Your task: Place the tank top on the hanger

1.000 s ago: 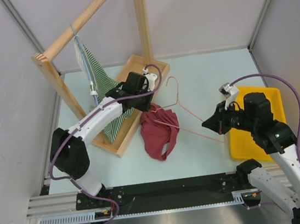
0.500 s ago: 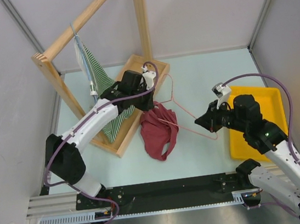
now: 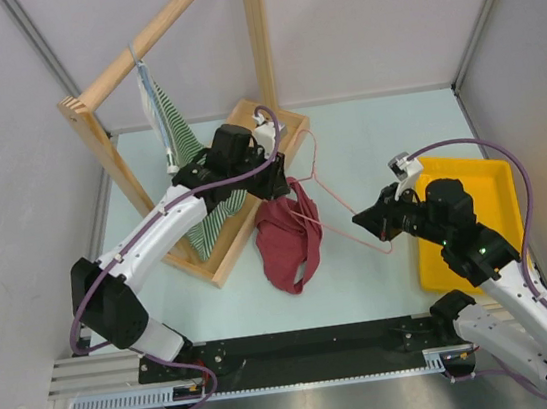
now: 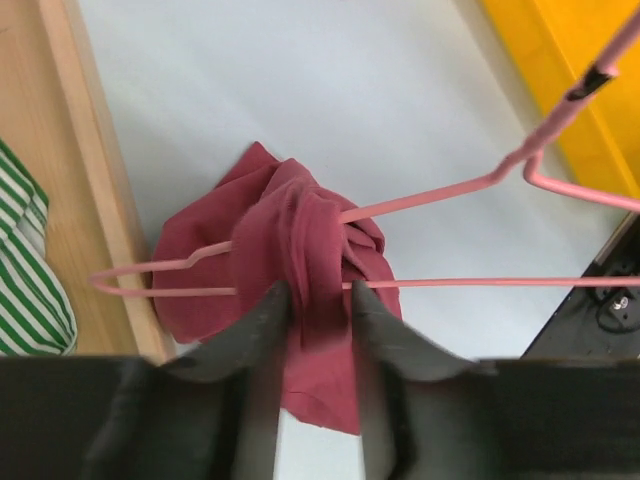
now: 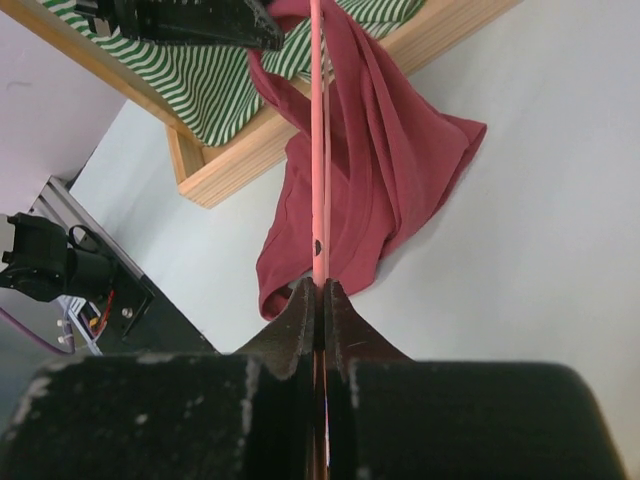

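Roughly midway, I'd say; the maroon tank top (image 4: 300,250) is bunched around the pink wire hanger (image 4: 450,283), with the wire passing through the wad, so some threading seems done; it isn't sitting on both shoulders yet, and I can't tell which opening the wire goes through. The rest of the cloth droops to the pale table (image 3: 386,139) just beside the wooden rack base (image 3: 222,257).

Left: spread the top so each strap lands on a hanger shoulder.

Poses: the left arm reaches out over the rack base, its left gripper (image 4: 318,300) pointing down with fingers (image 4: 265,310) opening around a fold of the tank top right at the wire; the right arm is bent over the yellow tray (image 3: 457,180), its right gripper (image 5: 318,295) aimed leftward, fingers pinched tight on the hanger's wire at its outer end, holding it off the table. The green-and-white striped garment (image 3: 175,127) hangs on the rack, off to the side.
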Controlling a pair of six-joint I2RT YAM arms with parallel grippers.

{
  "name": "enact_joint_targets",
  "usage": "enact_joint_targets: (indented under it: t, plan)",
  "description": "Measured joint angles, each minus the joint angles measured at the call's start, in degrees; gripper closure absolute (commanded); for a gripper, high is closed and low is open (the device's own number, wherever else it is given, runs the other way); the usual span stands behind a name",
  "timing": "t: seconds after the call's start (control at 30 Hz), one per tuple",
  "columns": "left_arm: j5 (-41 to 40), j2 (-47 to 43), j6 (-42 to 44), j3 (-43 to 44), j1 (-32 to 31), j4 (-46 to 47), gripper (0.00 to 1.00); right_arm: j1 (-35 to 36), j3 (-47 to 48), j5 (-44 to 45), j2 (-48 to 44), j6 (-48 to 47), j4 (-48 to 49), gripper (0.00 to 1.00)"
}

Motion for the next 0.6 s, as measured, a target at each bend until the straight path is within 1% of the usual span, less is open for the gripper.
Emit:
enact_joint_targets:
  t: [0.07, 0.1, 0.13, 0.17, 0.4, 0.5, 0.6]
  plan:
    - [-1.38, -0.02, 0.33, 0.00, 0.00, -0.07, 0.24, 0.00, -0.02, -0.09, 0.00, 0.00, 0.57, 1.00]
    - [-1.70, -0.02, 0.57, 0.00, 0.00, -0.13, 0.11, 0.00, -0.02, -0.15, 0.00, -0.02, 0.87, 1.00]
    - [-2.36, -0.02, 0.35, 0.00, 0.00, -0.22, 0.05, 0.00, -0.02, -0.33, 0.00, -0.02, 1.14, 1.00]
    - [-2.67, -0.04, 0.83, 0.00, 0.00, -0.24, 0.01, 0.00, -0.02, -0.59, 0.00, -0.04, 1.38, 1.00]
    - [-4.00, -2.71, 1.20, -0.02, 0.63, -0.96, 0.00, -0.20, -0.63, -3.98, 0.00, -0.68, 3.39, 1.00]
    - [-3.48, -6.78, 1.88, -0.72, 2.56, -0.24, 0.01, -1.68, -1.01, -7.17, 0.02, -0.94, 4.74, 1.00]
    - [-1.88, -11.67, 2.99, -2.05, 4.55, 0.76, 0.01, -4.79, -1.18, -12.13, 0.02, -1.60, 6.12, 1.00]
